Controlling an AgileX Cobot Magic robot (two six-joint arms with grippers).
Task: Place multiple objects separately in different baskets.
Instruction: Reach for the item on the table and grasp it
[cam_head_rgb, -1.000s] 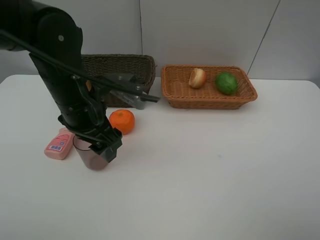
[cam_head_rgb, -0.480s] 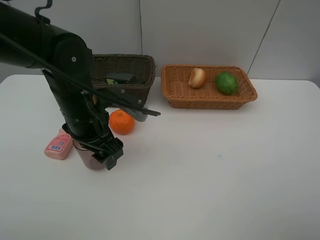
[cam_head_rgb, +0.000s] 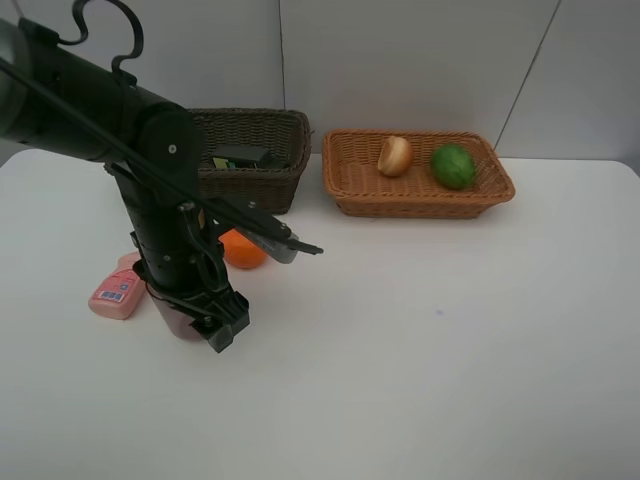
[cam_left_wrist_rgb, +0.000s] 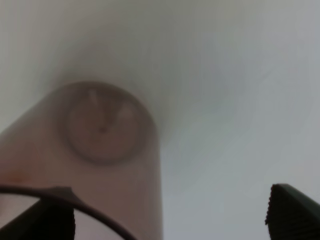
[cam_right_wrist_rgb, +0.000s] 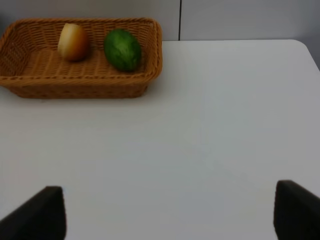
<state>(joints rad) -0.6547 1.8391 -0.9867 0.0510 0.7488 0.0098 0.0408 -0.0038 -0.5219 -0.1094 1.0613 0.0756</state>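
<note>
My left gripper is open and low over the translucent mauve cup, which stands upright on the table. In the left wrist view the cup is blurred and very close; one finger sits at its rim and the other stands well off it. The orange mandarin lies behind the arm, partly hidden. The pink bottle lies left of the cup. The dark green bottle lies in the dark brown basket. The peach-like fruit and lime lie in the light basket. My right gripper is open and empty.
The white table ends at a wall behind the baskets. The left arm's black links stand between the dark basket and the cup. The right wrist view shows the light basket with both fruits far ahead.
The left gripper has sunk lower around the cup. The dark green bottle in the dark basket has come into view. The mandarin is more hidden.
</note>
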